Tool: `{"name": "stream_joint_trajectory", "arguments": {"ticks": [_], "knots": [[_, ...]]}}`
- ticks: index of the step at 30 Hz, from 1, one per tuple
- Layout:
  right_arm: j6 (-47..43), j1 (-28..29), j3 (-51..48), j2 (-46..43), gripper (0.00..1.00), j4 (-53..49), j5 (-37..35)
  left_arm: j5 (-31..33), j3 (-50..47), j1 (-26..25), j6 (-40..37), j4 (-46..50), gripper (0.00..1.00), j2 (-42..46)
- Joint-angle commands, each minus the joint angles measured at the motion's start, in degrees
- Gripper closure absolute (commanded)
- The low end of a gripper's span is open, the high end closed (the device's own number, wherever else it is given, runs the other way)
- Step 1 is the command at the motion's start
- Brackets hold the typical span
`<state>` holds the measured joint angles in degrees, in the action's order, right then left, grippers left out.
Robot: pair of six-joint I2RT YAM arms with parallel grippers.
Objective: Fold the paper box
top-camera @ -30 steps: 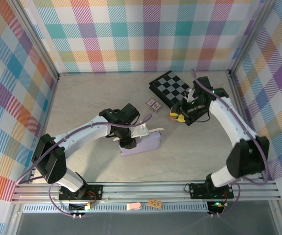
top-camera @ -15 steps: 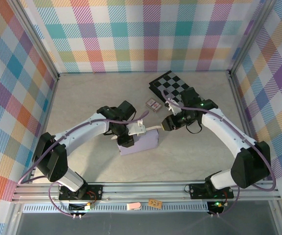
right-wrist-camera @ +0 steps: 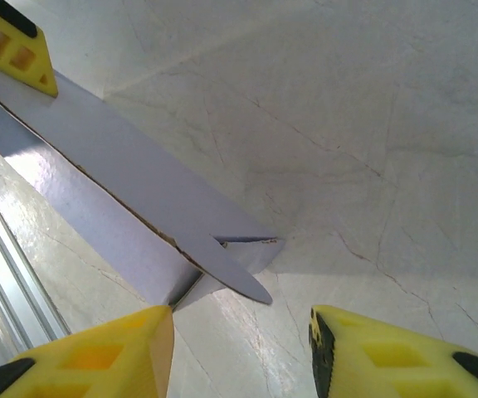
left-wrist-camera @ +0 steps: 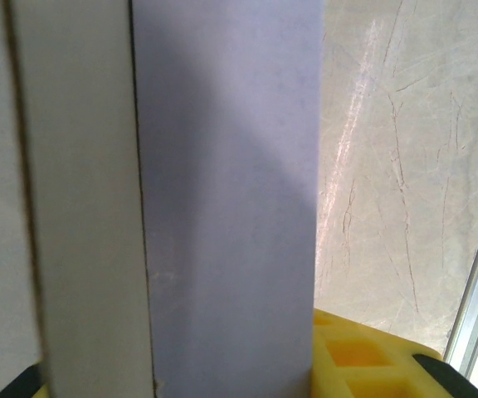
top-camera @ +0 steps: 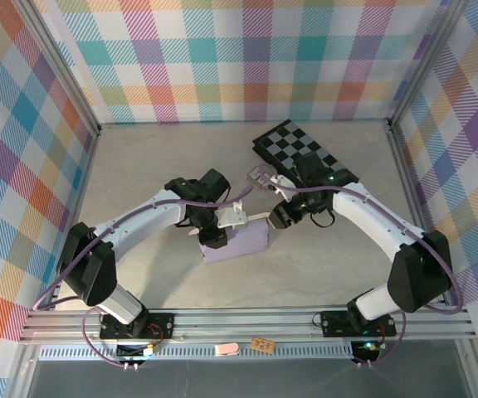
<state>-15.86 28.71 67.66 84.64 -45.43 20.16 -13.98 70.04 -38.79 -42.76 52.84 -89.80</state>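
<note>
Small orange tag (top-camera: 262, 342) on the front alu rail (top-camera: 305, 319), print too small to read. Table (top-camera: 139, 166) is a pale beige stone-look top w/ fine crack-like veins. Plaid walls (top-camera: 222, 58) in pink, teal, orange & purple close it in on 3 sides, w/ alu posts at the corners. Black-and-white checkerboard (top-camera: 301, 153) lies at the back, a bit right of centre, 2 tiny card packs (top-camera: 260, 176) just beside its near-left corner. The paper box (top-camera: 237, 242), pale lavender, sits mid-table, near side of the card packs. In the left wrist view its lavender face (left-wrist-camera: 222, 207) stands beside an off-white panel. Left gripper (top-camera: 216, 235) is clamped on the box's left part, yellow fingers (left-wrist-camera: 363, 356) pressed to the card. Right gripper (top-camera: 276, 217) is just beside the box's right end, jaws apart w/ nothing between them. In the right wrist view (right-wrist-camera: 239, 348) a pointed flap of the box (right-wrist-camera: 131, 207) ends nearer its right finger. Vs 1 s ago: right arm has swung from by the checkerboard over to the box & its jaws have widened; left arm & box approx where they were
</note>
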Motion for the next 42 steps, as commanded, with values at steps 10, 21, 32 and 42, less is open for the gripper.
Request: {"name": "stream_joint_trajectory", "arguments": {"ticks": [10, 21, 32, 42], "knots": [[-3.02, 2.23, 4.74, 2.44, 0.53, -0.54, -1.44, -0.44, -0.34, 0.64, -0.51, 0.51, 0.68, -2.18], [-2.34, 2.6, 6.16, 3.06, 0.69, -1.59, -0.39, -0.68, -0.08, 0.73, 0.06, 0.42, 0.68, -2.32], [-1.02, 3.17, 5.96, 2.65, 0.83, -3.21, -1.09, -0.84, 0.15, 0.82, 0.73, 0.26, 0.68, -2.49], [1.89, 4.84, 6.17, 2.47, 0.93, -2.81, -4.6, -0.78, 0.44, 0.82, 1.91, -0.18, 0.68, -2.76]]}}
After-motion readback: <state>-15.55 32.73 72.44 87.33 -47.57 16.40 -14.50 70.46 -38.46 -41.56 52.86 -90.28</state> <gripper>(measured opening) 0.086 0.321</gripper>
